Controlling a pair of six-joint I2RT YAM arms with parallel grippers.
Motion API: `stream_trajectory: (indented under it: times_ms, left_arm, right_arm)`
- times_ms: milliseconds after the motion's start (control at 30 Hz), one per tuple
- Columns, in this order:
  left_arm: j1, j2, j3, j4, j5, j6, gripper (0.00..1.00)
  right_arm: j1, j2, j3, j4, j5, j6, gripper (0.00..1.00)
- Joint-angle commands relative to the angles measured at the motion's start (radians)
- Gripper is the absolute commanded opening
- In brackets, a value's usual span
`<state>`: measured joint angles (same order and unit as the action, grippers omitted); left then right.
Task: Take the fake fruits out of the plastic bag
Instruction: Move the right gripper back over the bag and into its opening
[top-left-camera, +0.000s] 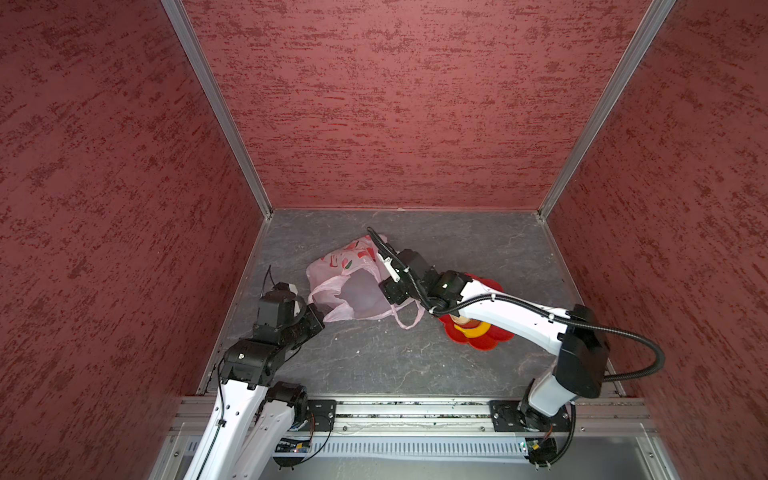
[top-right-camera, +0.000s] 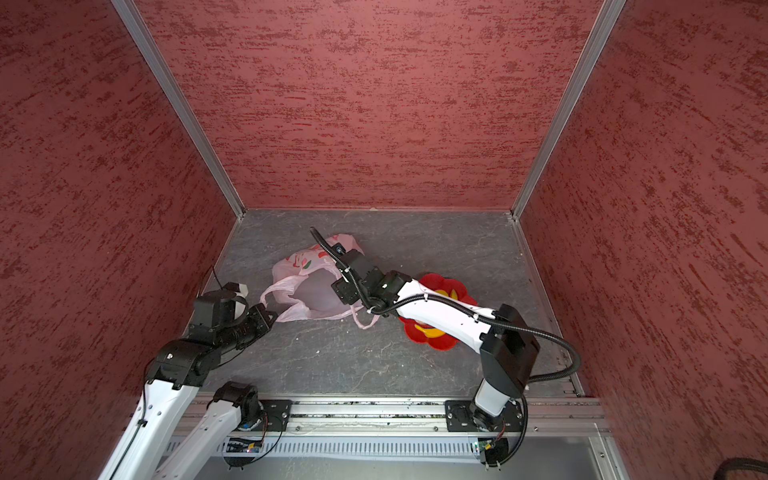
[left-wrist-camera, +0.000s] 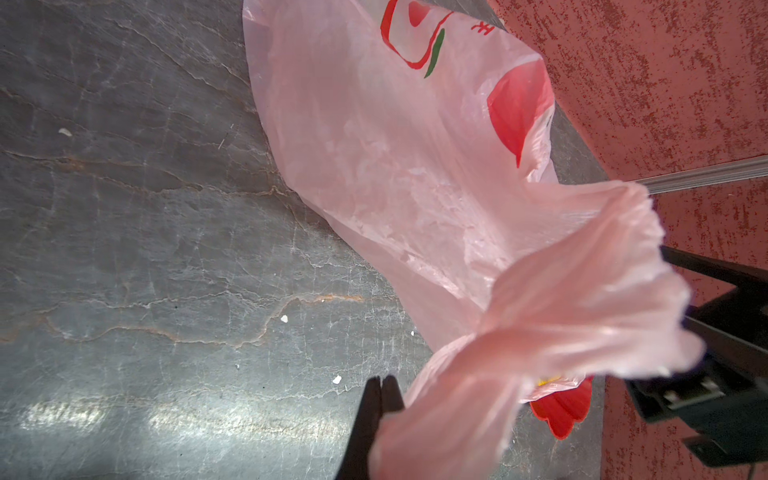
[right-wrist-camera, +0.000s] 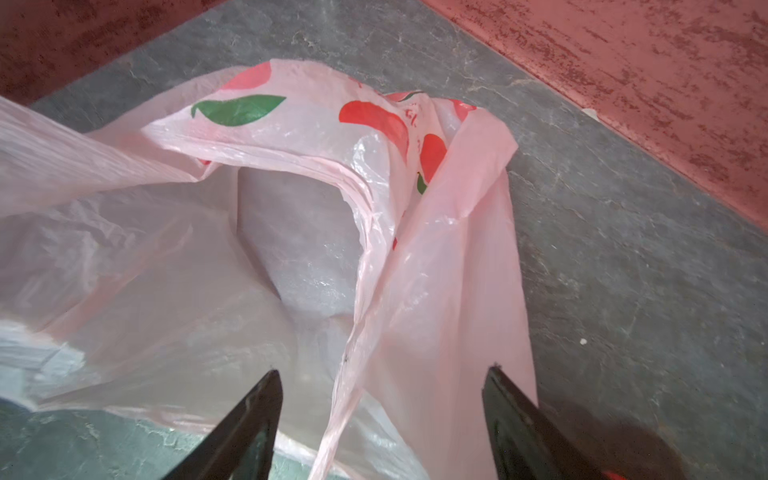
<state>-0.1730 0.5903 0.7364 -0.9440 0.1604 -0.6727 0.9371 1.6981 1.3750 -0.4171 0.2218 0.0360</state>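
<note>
Here, bag (top-left-camera: 332, 270) mouth agape, right claw (right-wrist-camera: 383, 369) spread

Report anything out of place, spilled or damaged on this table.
Nothing looks spilled or broken. The plastic bag lies crumpled with its mouth gaping, one handle bunched at the shut left gripper. A few white crumbs dot the grey tabletop; they are too small to identify.

Bag (top-left-camera: 332, 266) was laid on table (top-left-camera: 374, 365), left of centre, toward the back. Dish (top-left-camera: 478, 343) was set just right of bag, nearer the front. Banana (top-left-camera: 471, 330) was placed on dish, a ball (top-left-camera: 460, 319) just behind it. Bag's left handle was pinched in left gripper (top-left-camera: 314, 311). Right gripper (right-wrist-camera: 382, 374) was held over bag's mouth, at its right edge.
</note>
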Motion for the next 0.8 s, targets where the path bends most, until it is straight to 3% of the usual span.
stream_trajectory:
  times_ms: [0, 300, 767]
  left_arm:
    - [0.005, -0.009, 0.018, -0.013, 0.021, 0.024, 0.0]
    - [0.006, -0.036, 0.015, -0.009, 0.022, 0.013, 0.0]
    - [0.005, -0.079, -0.025, -0.003, 0.034, -0.019, 0.0]
  right_arm:
    - [0.002, 0.042, 0.06, 0.013, 0.036, -0.081, 0.8]
    - [-0.004, 0.236, 0.201, -0.018, 0.133, -0.121, 0.89]
    - [-0.085, 0.422, 0.362, 0.014, 0.141, -0.116, 0.89]
